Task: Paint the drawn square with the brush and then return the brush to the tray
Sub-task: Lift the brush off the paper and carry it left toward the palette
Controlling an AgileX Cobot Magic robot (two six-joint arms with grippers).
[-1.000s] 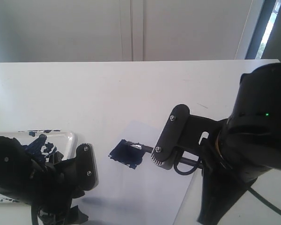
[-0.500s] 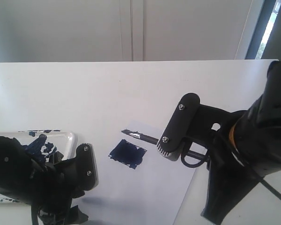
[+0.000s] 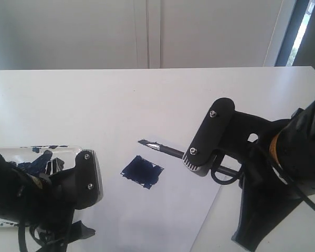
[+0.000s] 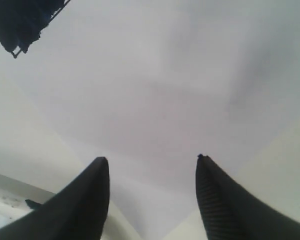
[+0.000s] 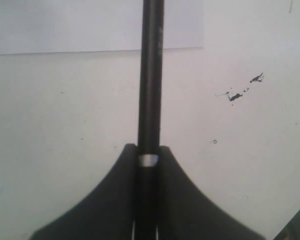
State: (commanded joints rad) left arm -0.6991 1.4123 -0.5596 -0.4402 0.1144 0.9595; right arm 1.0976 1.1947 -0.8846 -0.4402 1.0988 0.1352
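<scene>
Clamping the brush [image 5: 151, 75] between its two fingers, our right gripper [image 5: 147, 152] holds it over the paper sheet [image 3: 163, 210], with the tip near but apart from the navy-filled drawn square [image 3: 142, 172]. Our left gripper [image 4: 152, 160] stands spread and empty beside the paint-smeared tray [image 3: 68, 150]. Only our right wrist view shows the paint specks [image 5: 235, 95] on the table [image 5: 65, 125]. Only the exterior and left wrist views show the square and tray.
</scene>
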